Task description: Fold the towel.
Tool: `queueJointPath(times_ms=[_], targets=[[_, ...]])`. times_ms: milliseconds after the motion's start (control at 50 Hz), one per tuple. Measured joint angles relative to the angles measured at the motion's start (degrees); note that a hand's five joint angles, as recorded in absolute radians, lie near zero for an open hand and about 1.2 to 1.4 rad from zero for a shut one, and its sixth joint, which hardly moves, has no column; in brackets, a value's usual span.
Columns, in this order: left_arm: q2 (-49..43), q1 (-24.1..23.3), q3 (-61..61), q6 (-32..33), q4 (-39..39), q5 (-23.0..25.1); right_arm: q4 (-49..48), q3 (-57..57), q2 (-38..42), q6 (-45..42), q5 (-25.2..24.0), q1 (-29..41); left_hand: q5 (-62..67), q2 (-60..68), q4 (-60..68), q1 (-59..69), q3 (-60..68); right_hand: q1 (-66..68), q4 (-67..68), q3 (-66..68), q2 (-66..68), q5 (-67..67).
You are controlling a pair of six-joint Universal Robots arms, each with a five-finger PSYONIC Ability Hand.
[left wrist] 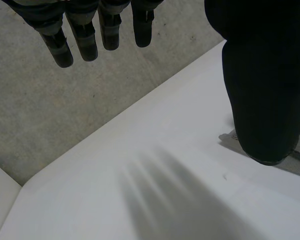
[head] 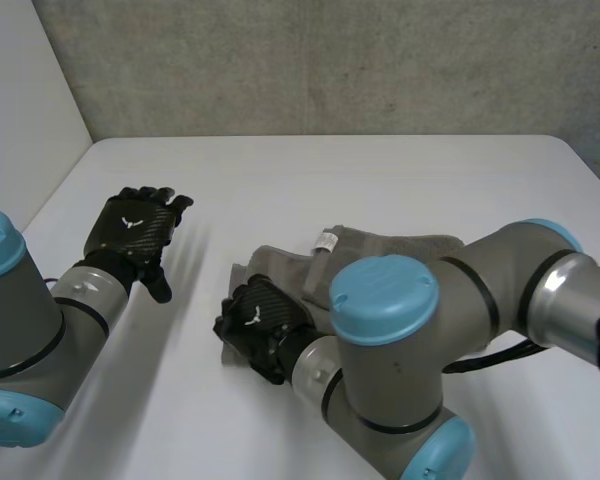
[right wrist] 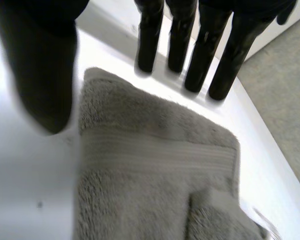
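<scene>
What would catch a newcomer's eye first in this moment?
A grey towel lies in the middle of the white table, partly hidden behind the right arm's blue-capped elbow. The right hand is over the towel's end nearest the left arm, fingers partly curled. The left hand hovers open above bare table, apart from the towel.

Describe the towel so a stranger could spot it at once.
Start at the white table. Near its middle, by the robot's black right hand, lies a folded grey terry towel. It is the only cloth there, with a small white label at one edge.

White table point(head: 380, 170), grey concrete wall point(head: 330, 60) behind it
</scene>
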Motion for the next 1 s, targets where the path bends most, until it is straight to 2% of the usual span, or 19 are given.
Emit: queueJointPath(times_ms=[60, 280, 420, 500, 600, 740, 1000], targets=[[0.0, 0.0, -0.1, 0.0, 0.2, 0.0, -0.9, 2.7, -3.0, 0.0, 1.0, -2.4, 0.0, 0.0, 0.0, 0.0, 0.0, -13.0, -13.5, -13.6, -12.9, -12.5], [-0.2, -0.7, 0.0, 0.2, 0.4, 0.2, -7.6, 17.3, -15.9, 6.4, 1.7, -18.9, 0.0, 0.0, 0.0, 0.0, 0.0, -14.7, -13.7, -14.3, -13.1, -12.5], [-2.0, -3.8, 3.5, 0.8, 1.0, 0.9, -8.5, 20.6, -17.7, 8.0, 1.6, -26.2, 0.0, 1.2, 1.0, 0.2, 0.9, -14.7, -13.7, -14.3, -13.1, -12.5], [-4.8, -7.1, 7.0, 1.0, 1.0, 2.5, -8.5, 20.4, -17.6, 8.0, 1.9, -27.5, 0.0, 2.1, 1.9, 1.5, 1.8, -14.7, -13.7, -14.3, -13.1, -12.5], [-10.9, -11.9, 13.7, 1.2, -0.7, 7.1, -8.5, 19.8, -17.4, 8.1, 2.3, -28.5, 3.2, 5.4, 5.2, 4.8, 5.2, -14.7, -13.7, -14.3, -13.1, -12.5], [-19.5, -16.0, 23.3, 2.9, -4.8, 10.8, -8.5, 19.6, -17.3, 9.2, 2.3, -29.7, 8.6, 10.9, 10.7, 10.4, 10.7, -14.7, -13.7, -14.3, -13.1, -12.5], [-30.7, -17.3, 34.7, 7.8, -9.6, 10.6, -8.6, 19.8, -16.6, 9.8, 1.7, -30.9, 17.1, 19.7, 19.6, 19.1, 19.5, -14.7, -13.7, -14.3, -13.1, -12.5]])
